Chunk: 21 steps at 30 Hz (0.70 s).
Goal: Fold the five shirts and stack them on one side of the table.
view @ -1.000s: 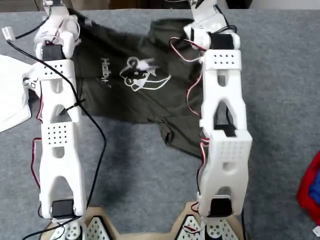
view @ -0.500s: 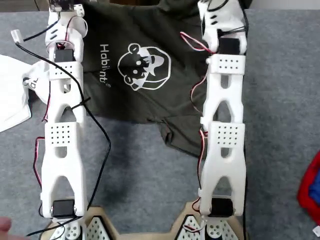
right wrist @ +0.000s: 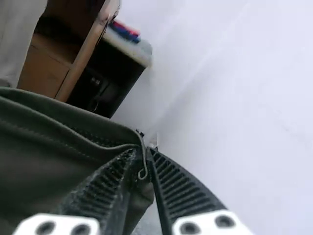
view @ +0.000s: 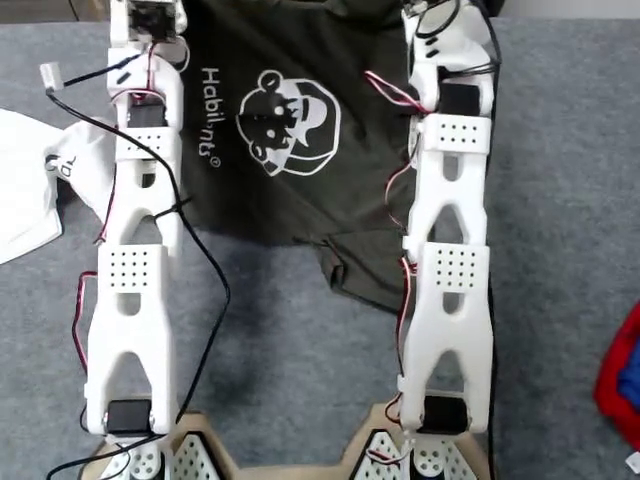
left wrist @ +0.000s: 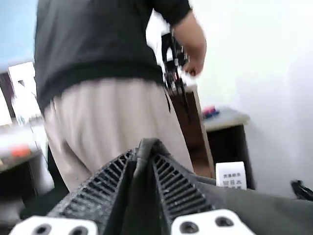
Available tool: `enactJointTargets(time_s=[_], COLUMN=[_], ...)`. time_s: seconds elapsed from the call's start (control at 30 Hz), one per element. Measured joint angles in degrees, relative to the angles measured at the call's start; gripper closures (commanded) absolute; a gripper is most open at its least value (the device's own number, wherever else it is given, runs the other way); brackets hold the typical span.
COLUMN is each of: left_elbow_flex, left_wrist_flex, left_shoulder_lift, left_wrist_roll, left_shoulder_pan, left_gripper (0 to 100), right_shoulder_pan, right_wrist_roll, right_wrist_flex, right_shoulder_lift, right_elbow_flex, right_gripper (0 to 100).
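- The dark olive shirt (view: 290, 190) lies print side up, with a line of white lettering (view: 208, 112) beside a white cartoon face (view: 290, 122). The lettering runs across the shirt, close along the left arm.
- The shirt's far side runs off the upper edge of the high view, so the whole shirt cannot be made out there.
- The left gripper (left wrist: 144, 159) is closed tight on a pinched fold of the dark cloth.
- The right gripper (right wrist: 145, 164) is likewise clamped, a stitched hem caught between its ribbed jaws.
- The shirt's long axis runs from left to right, between the two arms. Its near side rests on the grey table (view: 560, 180), with a rumpled flap (view: 355, 270) touching the right arm.
- A white garment (view: 25, 195) lies just beside the left arm, cut off by the frame, as is a red and blue thing (view: 622, 375) on the right.
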Motion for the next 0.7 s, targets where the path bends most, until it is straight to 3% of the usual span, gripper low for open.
enactJointTargets(time_s=[0.37,0.5,0.7], left_elbow_flex=[1.32,0.97,-6.95], left_wrist_flex=[0.70,12.84,42.02], left_shoulder_lift=[2.90,3.08,3.08], left_wrist_roll=[-2.29,3.78,17.67], left_shoulder_pan=[-1.14,-3.08,-5.71], left_gripper=[98,98,98], right_shoulder_pan=[-0.18,-1.32,-2.90], right_wrist_roll=[0.00,0.00,0.00], right_wrist_flex=[24.35,32.62,44.57], right_shoulder_lift=[-0.09,-0.09,-0.18], right_elbow_flex=[-5.63,-5.63,-5.63], right_gripper=[99.5,99.5,99.4])
